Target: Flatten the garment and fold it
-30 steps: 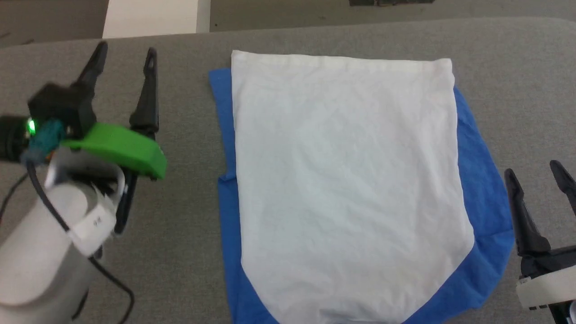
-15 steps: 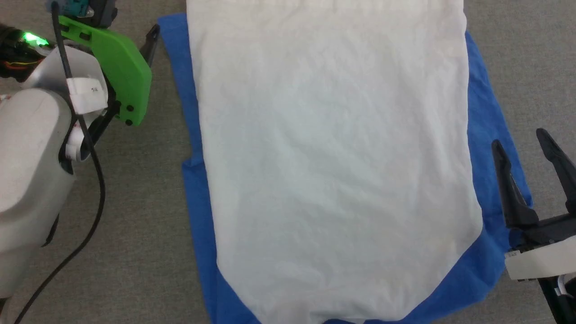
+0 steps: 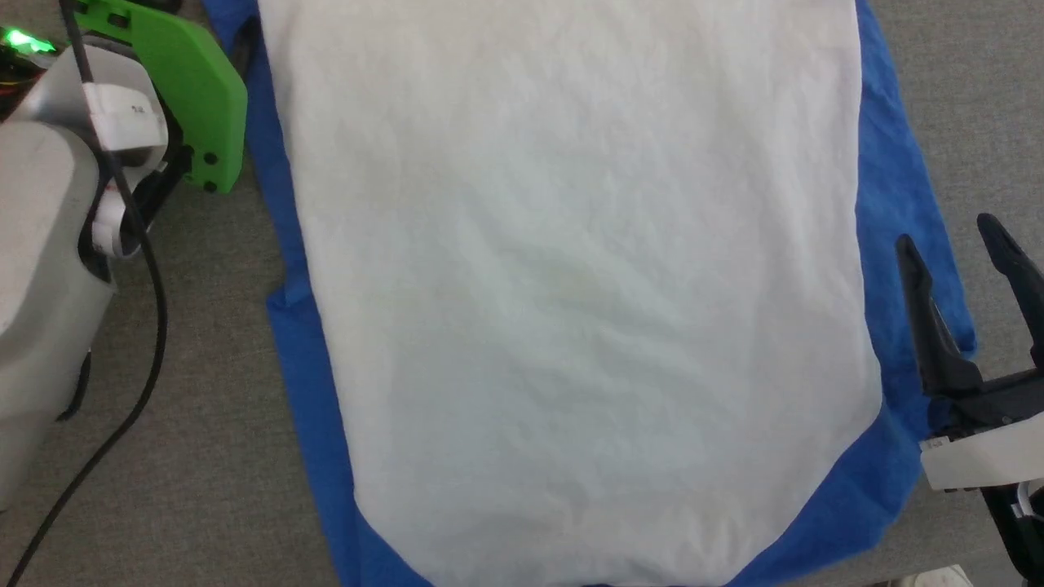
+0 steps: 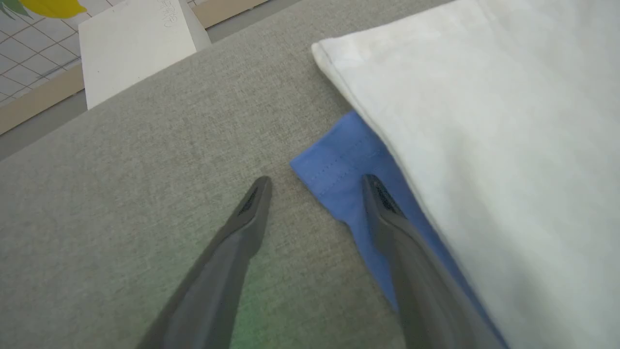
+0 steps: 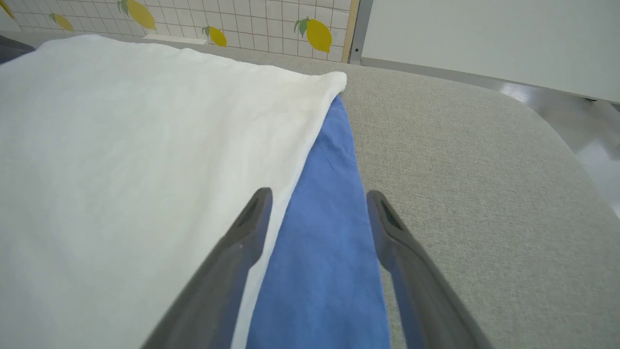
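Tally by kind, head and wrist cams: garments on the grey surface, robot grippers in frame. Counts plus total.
garment: 1
grippers: 2 (left gripper, right gripper)
Total: 3

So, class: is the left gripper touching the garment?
Cannot tell. In the left wrist view the open left gripper straddles a blue corner of the garment, one finger overlapping it; neither contact nor gap shows.
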Available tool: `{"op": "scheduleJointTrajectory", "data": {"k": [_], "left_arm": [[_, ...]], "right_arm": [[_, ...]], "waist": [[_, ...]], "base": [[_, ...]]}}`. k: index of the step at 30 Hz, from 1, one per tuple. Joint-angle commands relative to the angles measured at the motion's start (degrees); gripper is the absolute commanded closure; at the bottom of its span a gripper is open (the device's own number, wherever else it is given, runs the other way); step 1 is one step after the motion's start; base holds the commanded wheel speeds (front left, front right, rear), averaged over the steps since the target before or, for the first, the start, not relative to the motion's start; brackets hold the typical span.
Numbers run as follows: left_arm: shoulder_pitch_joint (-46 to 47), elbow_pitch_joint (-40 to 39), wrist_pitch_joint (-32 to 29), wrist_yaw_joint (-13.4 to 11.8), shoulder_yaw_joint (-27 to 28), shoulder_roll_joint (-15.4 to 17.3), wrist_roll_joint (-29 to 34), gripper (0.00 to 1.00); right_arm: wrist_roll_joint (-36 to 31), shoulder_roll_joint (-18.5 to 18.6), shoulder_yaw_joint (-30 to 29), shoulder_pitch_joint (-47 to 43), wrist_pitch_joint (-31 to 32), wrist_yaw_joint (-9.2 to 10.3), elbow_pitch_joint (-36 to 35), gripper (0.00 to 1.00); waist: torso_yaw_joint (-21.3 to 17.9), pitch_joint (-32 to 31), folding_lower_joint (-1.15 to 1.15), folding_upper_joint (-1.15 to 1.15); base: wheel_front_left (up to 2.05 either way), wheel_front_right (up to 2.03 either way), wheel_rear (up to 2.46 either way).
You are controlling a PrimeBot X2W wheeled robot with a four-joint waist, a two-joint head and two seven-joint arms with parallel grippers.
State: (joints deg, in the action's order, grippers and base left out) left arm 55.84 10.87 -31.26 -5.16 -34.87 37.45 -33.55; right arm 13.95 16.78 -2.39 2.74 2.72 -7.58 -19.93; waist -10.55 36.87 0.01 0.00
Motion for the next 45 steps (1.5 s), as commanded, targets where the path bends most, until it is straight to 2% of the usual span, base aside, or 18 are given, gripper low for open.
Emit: {"op": "scheduleJointTrajectory", "data": {"k": [1, 4, 9, 18, 22, 30, 34, 35, 45], "left_arm": [[0.0, 1.0, -0.8, 0.4, -0.6, -0.5, -0.7, 1.00], [-0.8, 1.4, -0.2, 1.1, -0.4, -1.1, -2.1, 1.00], [-1.5, 1.8, 3.5, 0.0, 1.6, -1.7, -3.3, 1.00], [-4.6, -0.8, 9.6, -0.4, 5.2, 0.1, -5.3, 1.00], [-8.6, -3.5, 10.8, -1.5, 7.7, 3.0, -7.0, 1.00], [-19.7, -9.3, 12.9, -6.0, 15.8, 9.8, -12.6, 1.00], [-26.0, -10.2, 14.3, -6.6, 19.9, 12.8, -15.8, 1.00], [-30.2, -10.6, 15.1, -7.0, 22.2, 14.1, -17.9, 1.00], [-42.7, -13.3, 18.7, -9.0, 30.4, 16.9, -22.9, 1.00]], "right_arm": [[0.3, 0.1, 0.0, 1.2, -0.5, 0.09, 0.2, 0.00], [0.2, 0.2, -0.3, 1.6, -0.5, 0.09, 0.6, 0.00], [0.0, 0.4, -0.6, 1.9, -0.4, 0.09, 1.3, 0.00], [-0.8, 0.1, -1.8, 0.1, 1.4, 0.09, 1.2, 0.00], [-1.3, -0.8, -2.5, -1.7, 2.7, 0.09, 0.7, 0.00], [-2.5, -2.9, -4.3, -6.4, 5.0, 0.09, -0.6, 0.00], [-3.0, -3.9, -5.2, -8.4, 5.9, 0.09, -1.4, 0.00], [-3.3, -4.6, -5.4, -9.5, 6.4, 0.09, -1.8, 0.00], [-4.0, -5.6, -6.2, -12.0, 7.8, 0.09, -3.2, 0.00]], "waist": [[-0.5, 1.0, -0.01, 0.00], [-0.2, 1.1, -0.01, 0.00], [1.1, -1.1, -0.01, 0.00], [5.2, -11.1, -0.01, 0.00], [7.0, -16.1, -0.01, 0.00], [10.0, -23.8, -0.01, 0.00], [11.2, -26.4, -0.01, 0.00], [12.0, -28.3, -0.01, 0.00], [13.5, -31.6, -0.01, 0.00]], "base": [[0.00, 0.00, 0.00], [0.00, 0.00, 0.00], [0.00, 0.00, 0.00], [0.00, 0.00, 0.00], [0.00, 0.00, 0.00], [0.00, 0.00, 0.00], [0.00, 0.00, 0.00], [0.00, 0.00, 0.00], [0.00, 0.00, 0.00]]}}
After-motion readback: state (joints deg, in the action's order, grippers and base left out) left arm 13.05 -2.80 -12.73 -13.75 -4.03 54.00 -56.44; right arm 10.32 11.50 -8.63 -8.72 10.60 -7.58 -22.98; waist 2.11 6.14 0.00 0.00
